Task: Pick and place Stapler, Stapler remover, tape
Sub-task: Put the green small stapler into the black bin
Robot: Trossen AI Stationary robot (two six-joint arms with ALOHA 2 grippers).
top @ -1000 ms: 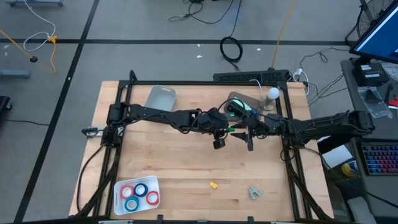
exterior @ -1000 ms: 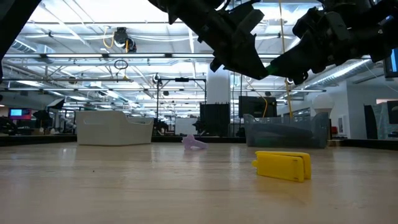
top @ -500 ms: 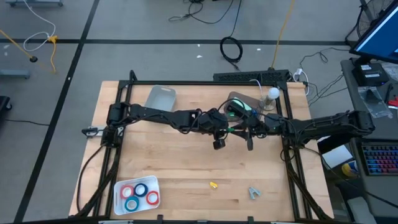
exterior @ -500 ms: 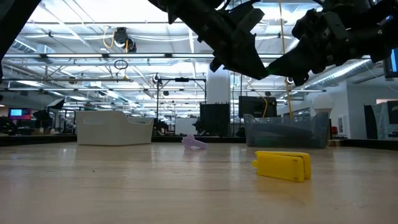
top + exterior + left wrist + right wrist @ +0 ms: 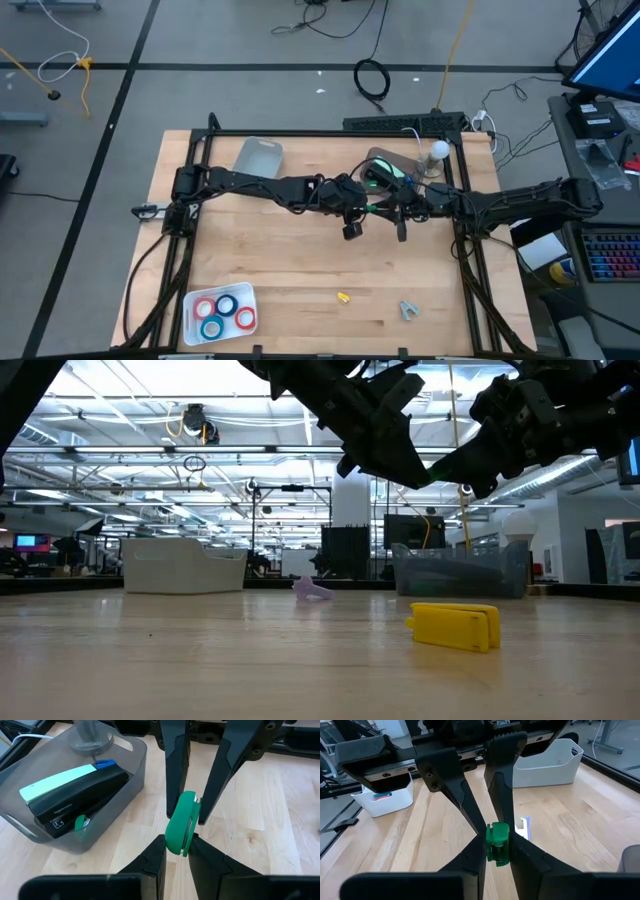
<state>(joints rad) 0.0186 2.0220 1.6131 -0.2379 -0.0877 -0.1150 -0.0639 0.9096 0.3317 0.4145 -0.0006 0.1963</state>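
A small green stapler remover (image 5: 181, 822) hangs in mid-air over the table's middle (image 5: 375, 208), with both grippers shut on it. My left gripper (image 5: 176, 845) comes from the table's left, my right gripper (image 5: 497, 851) from the right, so their fingertips meet. A black and mint stapler (image 5: 75, 790) lies in a grey bin (image 5: 385, 168) just beyond them. Red and blue tape rolls (image 5: 224, 310) lie in a white tray (image 5: 195, 322) near the front left edge. My left gripper pinches one end of the green remover (image 5: 176, 849) between its two fingers, coming from the table's left and slanting down. The remover is clear of the table. My right gripper pinches the opposite end (image 5: 497, 854) between its two fingers (image 5: 176, 800), coming about level from the table's right.
A yellow piece (image 5: 344, 297) and a pale grey piece (image 5: 408, 310) lie on the wood near the front edge. A white bin (image 5: 260, 155) stands at the back left. A white bulb-shaped thing (image 5: 438, 152) stands beside the grey bin.
My right gripper's fingers have closed in on the green remover, which my left gripper keeps holding. Both arms have kept their place and the remover has not moved.
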